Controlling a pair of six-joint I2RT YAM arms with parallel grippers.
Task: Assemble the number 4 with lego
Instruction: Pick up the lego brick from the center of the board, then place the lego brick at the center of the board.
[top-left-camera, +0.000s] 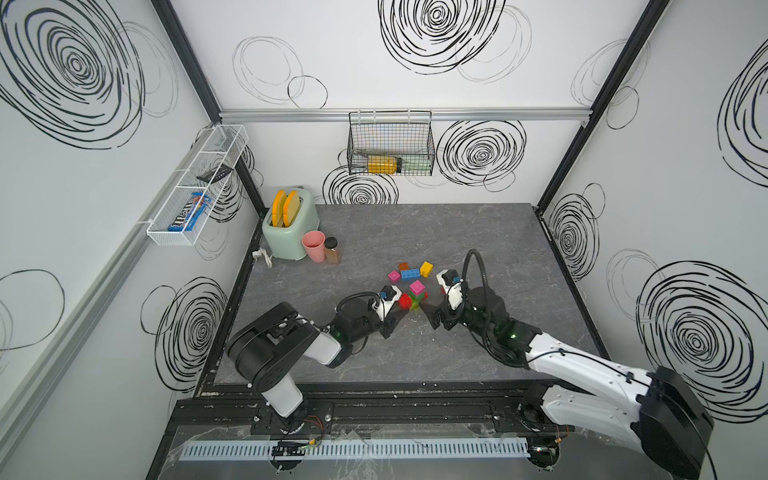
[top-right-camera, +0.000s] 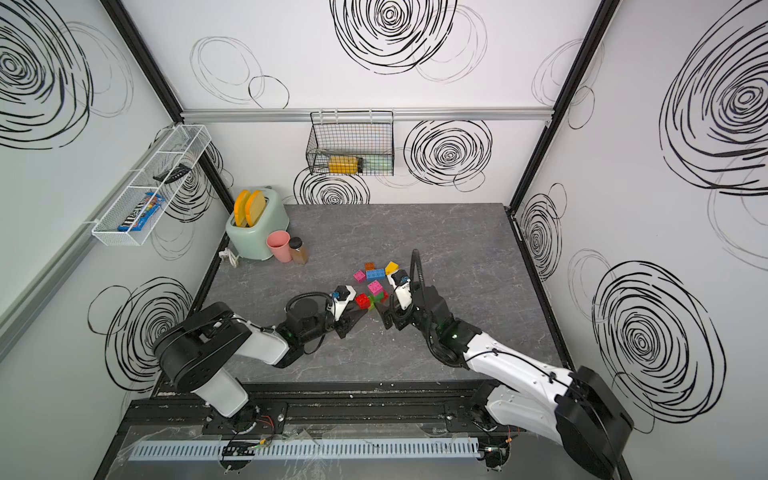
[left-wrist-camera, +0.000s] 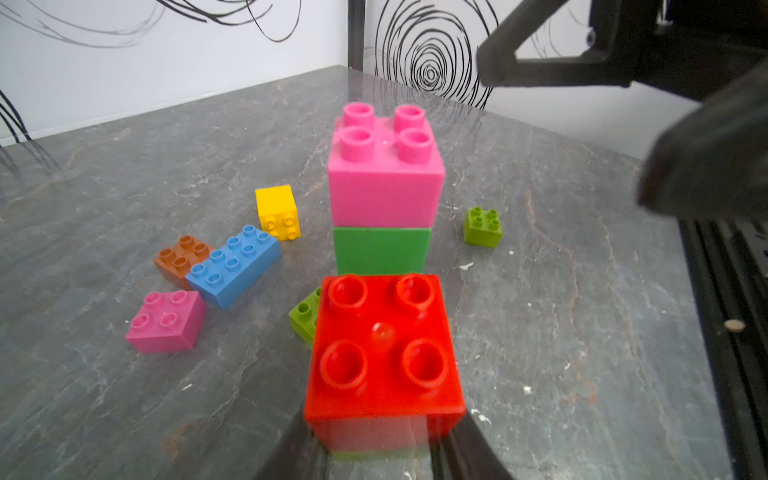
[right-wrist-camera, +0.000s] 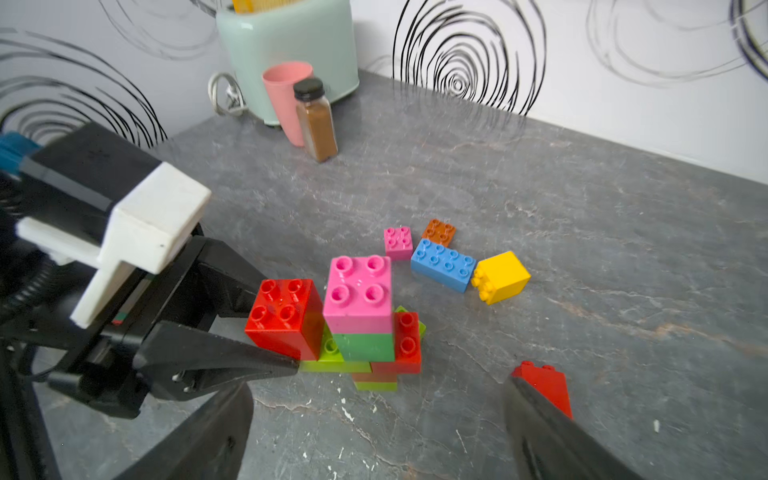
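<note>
In both top views, the left hand (top-left-camera: 400, 311) and right hand (top-left-camera: 429, 314) flank the stack (top-left-camera: 417, 287) on the tabletop (top-left-camera: 498, 249). Left wrist: a red brick (left-wrist-camera: 384, 349) sits just beside the stack, a blue brick (left-wrist-camera: 232, 266) apart from it. Right wrist: the left hand grips the red brick; the right hand's fingers (right-wrist-camera: 552, 436) spread wide, holding nothing.

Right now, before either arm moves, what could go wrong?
The left gripper clamps the red brick right beside the pink brick stacked on the green brick; a sideways pull could topple that stack. The open right gripper has a finger next to a loose red brick and might knock it.
</note>
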